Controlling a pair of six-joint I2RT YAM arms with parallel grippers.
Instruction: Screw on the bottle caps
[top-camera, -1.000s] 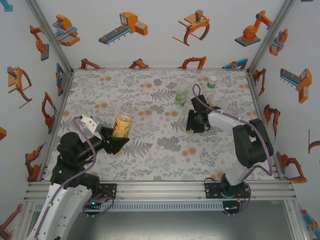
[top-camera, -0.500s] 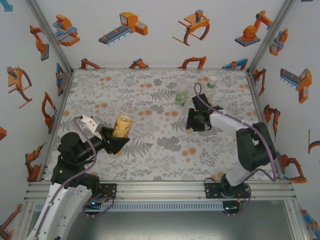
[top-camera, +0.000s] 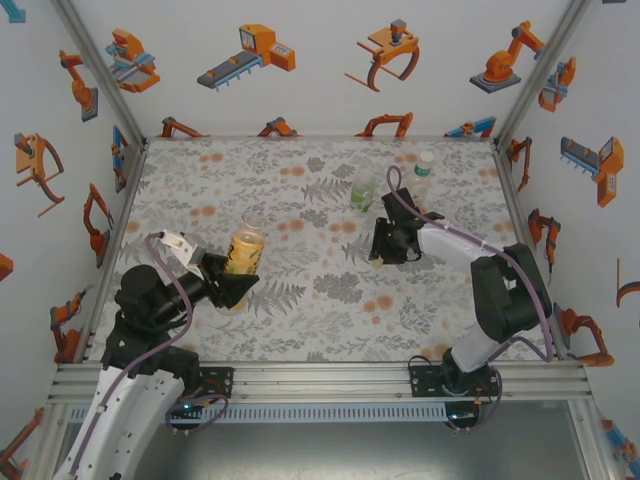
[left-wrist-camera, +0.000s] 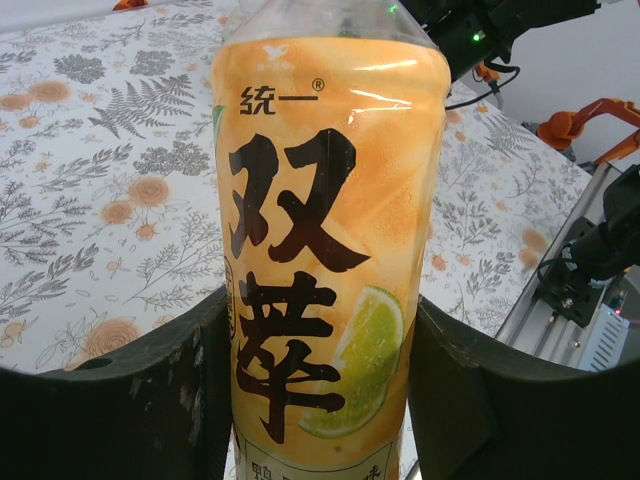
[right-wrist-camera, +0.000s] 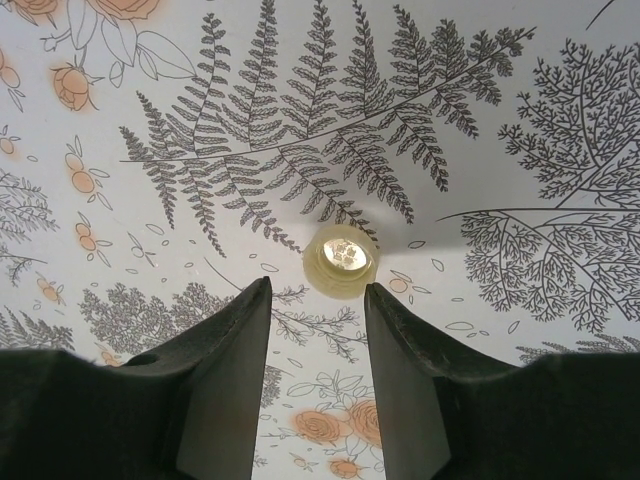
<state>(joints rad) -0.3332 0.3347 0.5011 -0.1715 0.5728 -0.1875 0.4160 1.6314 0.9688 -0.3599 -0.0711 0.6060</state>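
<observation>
1. Bottle caps' and bottles' common ground, the table (top-camera: 300, 335): covered by a pale cloth printed with ferns and orange flowers, and closed in at the left, right and far sides by white walls (top-camera: 320, 90) with orange robot pictures.
2. Left arm (top-camera: 150, 300): reaches from the near left corner toward the middle of the table. Ends in the left gripper (top-camera: 235, 272), clenched on the amber bottle, with one dark finger (left-wrist-camera: 130, 400) pressed against each flank.
3. Right arm (top-camera: 500, 290): bends from the near right corner over to the far middle. Carries the right gripper (right-wrist-camera: 318, 300) low over the cloth, pointing down, fingers (right-wrist-camera: 225, 380) parted with bare cloth between them, grasping nothing.
4. Amber bottle (left-wrist-camera: 330, 250): upright at the left middle of the table, wrapped in a yellow-orange label with bold black characters and a lime slice. Base showing just below the gripper's fingers in the top view.
5. Green bottle (top-camera: 362, 190): translucent, standing at the far middle of the table, just beyond the right gripper and apart from it.
6. Clear bottle (top-camera: 423, 172): green-white band, near the far right corner, beside the green bottle without touching it. Pale top, too small to tell more.
7. Pale yellowish cap (right-wrist-camera: 340, 260): lying flat on the cloth just past the right gripper's fingertips, in line with the gap, touched by neither finger as far as can be seen. Well apart from the amber bottle.
</observation>
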